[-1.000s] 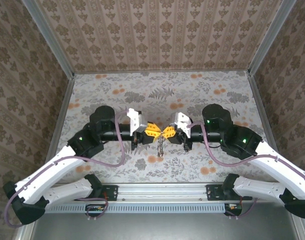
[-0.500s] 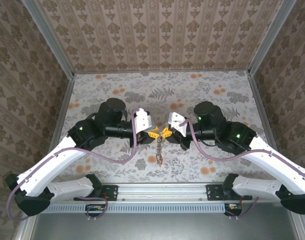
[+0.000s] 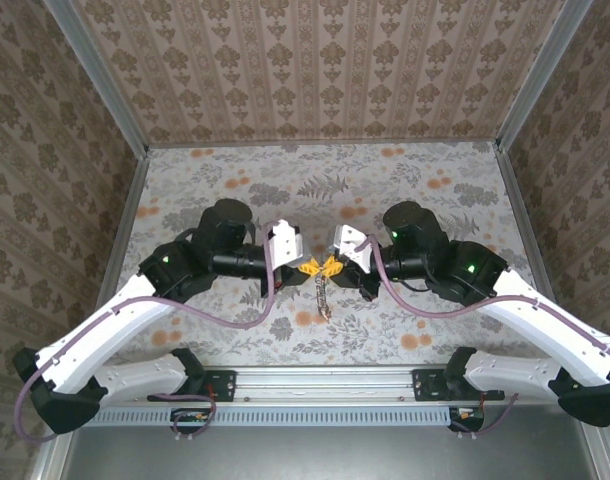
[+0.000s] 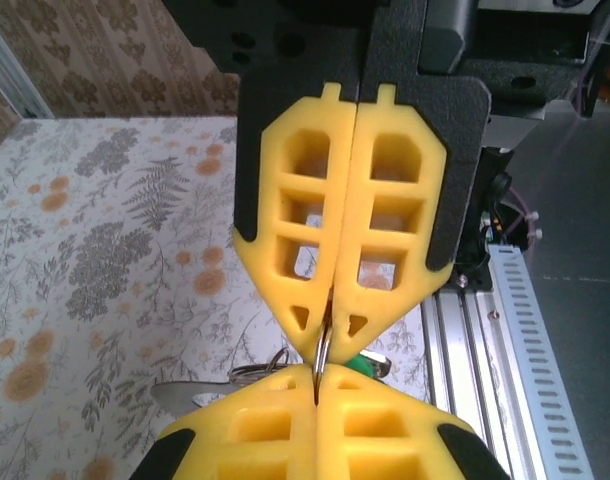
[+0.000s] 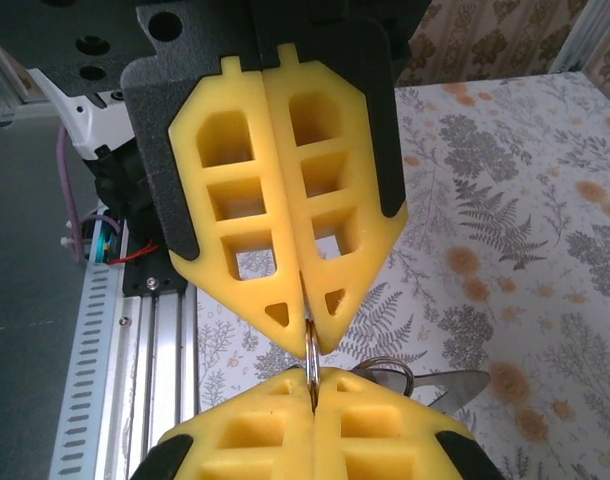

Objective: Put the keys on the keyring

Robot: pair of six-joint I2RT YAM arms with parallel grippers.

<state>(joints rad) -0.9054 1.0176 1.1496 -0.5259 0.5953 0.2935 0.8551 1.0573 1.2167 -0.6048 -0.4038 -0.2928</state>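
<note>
Top external: left end effector (image 3: 307, 268), right end effector (image 3: 334, 266) tip-to-tip, both clenched on keyring (image 3: 321, 285); keys (image 3: 325, 306) dangle toward 6 o'clock, equidistant.

The left gripper (image 3: 307, 268) is at 9 o'clock, the right gripper (image 3: 333, 266) at 3, tips meeting above the table (image 3: 455, 200). The keyring (image 4: 323, 350) sits between both tips, keys (image 3: 325, 306) hanging toward 6.

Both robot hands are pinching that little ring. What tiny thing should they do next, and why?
Probably open and re-close one hand at a time, briefly, up in the air. The left gripper and right gripper are each shut on the ring, tip to tip, and the keys seem to hang under it, one with a green head. Letting go with both at once up there could make it all drop.
</note>
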